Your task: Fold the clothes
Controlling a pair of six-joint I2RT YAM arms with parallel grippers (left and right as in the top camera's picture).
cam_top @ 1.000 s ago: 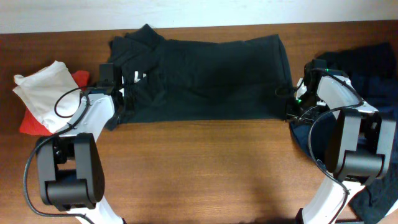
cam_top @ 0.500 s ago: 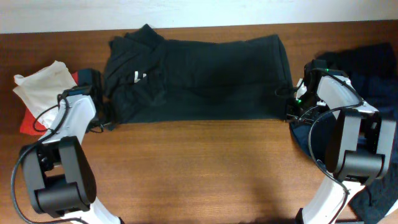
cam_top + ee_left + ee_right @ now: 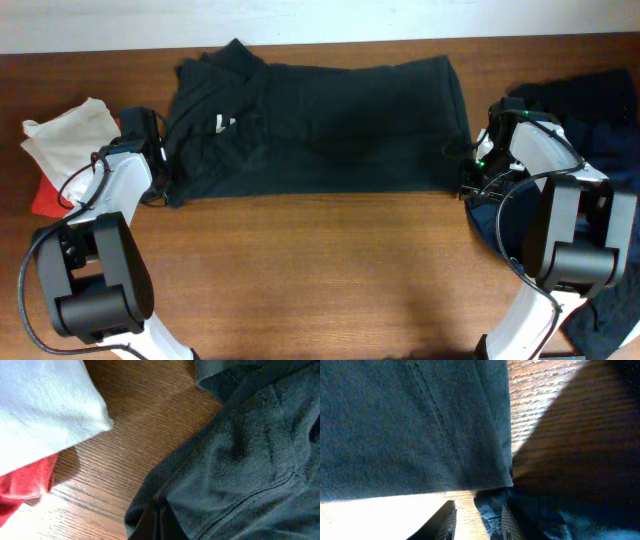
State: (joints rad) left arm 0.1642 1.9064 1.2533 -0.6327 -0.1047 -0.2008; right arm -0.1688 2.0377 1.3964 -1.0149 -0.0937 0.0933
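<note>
A large black T-shirt point(image 3: 330, 120) lies spread flat across the far half of the table, with a bit of white lettering near its left side. My left gripper point(image 3: 163, 188) sits at the shirt's lower left corner. In the left wrist view its fingers point(image 3: 160, 519) are pressed together on the puckered edge of the shirt point(image 3: 240, 460). My right gripper point(image 3: 468, 182) is at the shirt's lower right corner. In the right wrist view its jaws point(image 3: 479, 522) stand apart over bare wood just below the hem point(image 3: 410, 425), with a scrap of dark cloth point(image 3: 492, 505) against the right finger.
A white garment point(image 3: 65, 140) lies on a red one point(image 3: 45, 200) at the left edge; in the left wrist view both the white one point(image 3: 45, 405) and the red one point(image 3: 25, 480) lie close to the gripper. A pile of dark navy clothes point(image 3: 600, 120) lies at the right, beside my right arm.
My left arm has drawn back leftward off the shirt to its lower left edge, and its jaws have shut there. The right arm has stayed still.
</note>
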